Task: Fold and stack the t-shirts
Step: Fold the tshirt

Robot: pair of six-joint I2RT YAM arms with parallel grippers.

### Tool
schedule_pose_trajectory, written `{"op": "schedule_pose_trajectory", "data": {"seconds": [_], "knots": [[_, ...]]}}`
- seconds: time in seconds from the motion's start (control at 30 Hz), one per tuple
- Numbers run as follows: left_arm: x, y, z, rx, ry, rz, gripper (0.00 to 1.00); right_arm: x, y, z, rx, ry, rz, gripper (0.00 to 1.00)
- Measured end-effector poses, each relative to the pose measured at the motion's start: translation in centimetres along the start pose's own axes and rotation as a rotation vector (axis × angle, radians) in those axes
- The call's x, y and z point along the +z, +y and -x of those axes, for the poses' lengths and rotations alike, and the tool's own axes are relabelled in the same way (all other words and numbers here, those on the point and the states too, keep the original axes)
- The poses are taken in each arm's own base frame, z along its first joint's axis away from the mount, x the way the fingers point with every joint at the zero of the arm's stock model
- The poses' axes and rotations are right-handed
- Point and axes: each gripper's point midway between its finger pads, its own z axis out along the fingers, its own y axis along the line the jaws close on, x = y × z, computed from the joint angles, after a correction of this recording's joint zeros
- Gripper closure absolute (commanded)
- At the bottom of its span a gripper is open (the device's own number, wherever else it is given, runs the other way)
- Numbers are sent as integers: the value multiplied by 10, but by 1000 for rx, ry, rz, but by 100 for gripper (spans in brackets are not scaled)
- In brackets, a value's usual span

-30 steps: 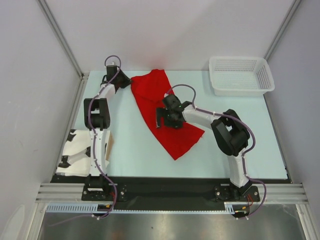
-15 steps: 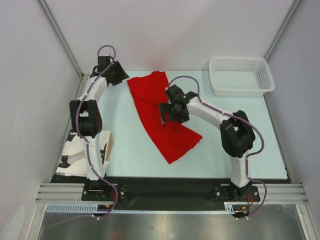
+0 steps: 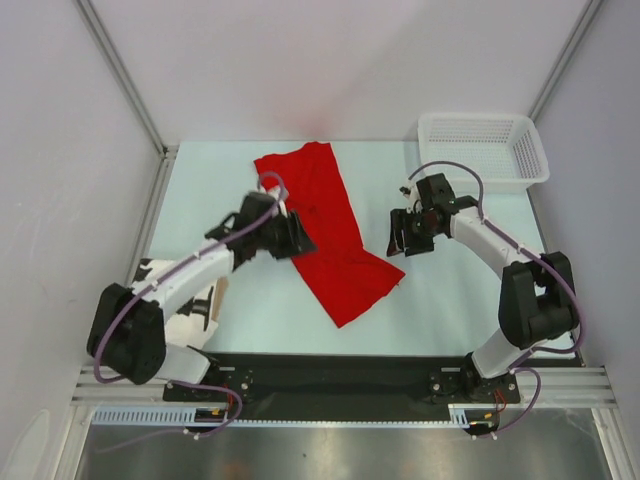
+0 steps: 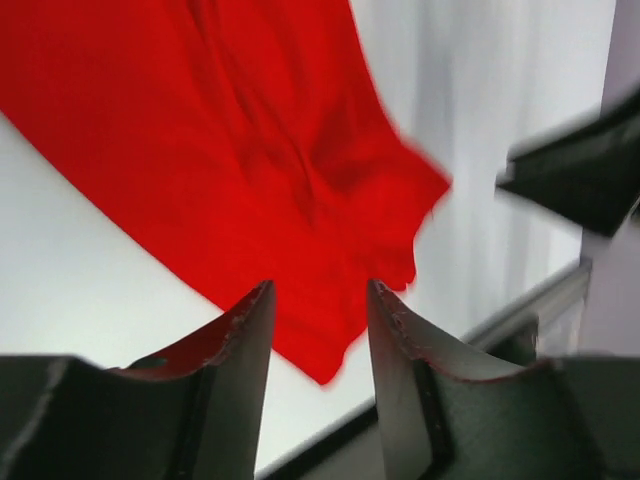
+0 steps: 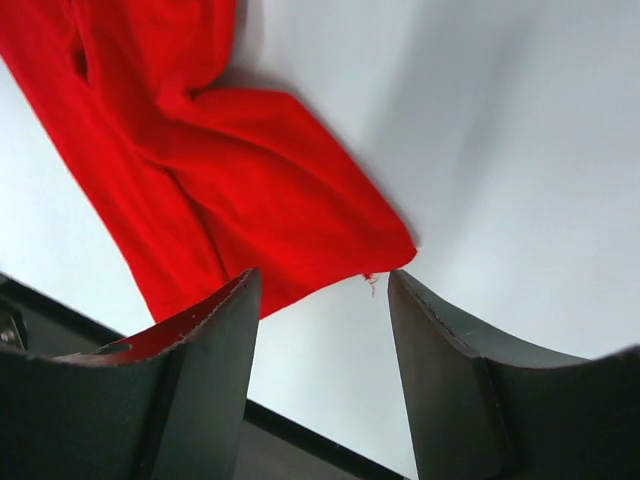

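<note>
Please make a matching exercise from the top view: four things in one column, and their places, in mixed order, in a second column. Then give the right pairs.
Things:
1. t-shirt
2. basket
3. left claw
4. right claw

Places:
A. at the far right corner of the table
B. over bare table, to the right of the t-shirt
C. lying as a long strip across the middle of the table
D. over the left edge of the t-shirt

Pairs: 1-C, 2-A, 3-D, 4-B

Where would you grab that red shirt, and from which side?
Probably the near end's two free corners: the t-shirt lies flat in a long slanted strip, so each corner is exposed on bare table. Come from above, at its outer edges.
</note>
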Motion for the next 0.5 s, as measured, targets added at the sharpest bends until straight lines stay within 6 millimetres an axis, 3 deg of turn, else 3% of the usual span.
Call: {"op": "schedule_pose_trajectory", "data": {"seconds": [0.1, 0.2, 0.3, 0.5], "knots": [[3, -7, -91, -38, 176, -23, 47, 5, 3, -6, -21, 9, 34, 38], [5, -10, -142, -97, 271, -22, 47, 14, -2, -14, -15, 13, 51, 35], [6, -13, -169, -166, 314, -11, 46, 23, -15, -23, 22, 41, 40, 31], [10, -15, -180, -253, 298, 21, 48, 36, -34, -34, 76, 88, 14, 29]]}}
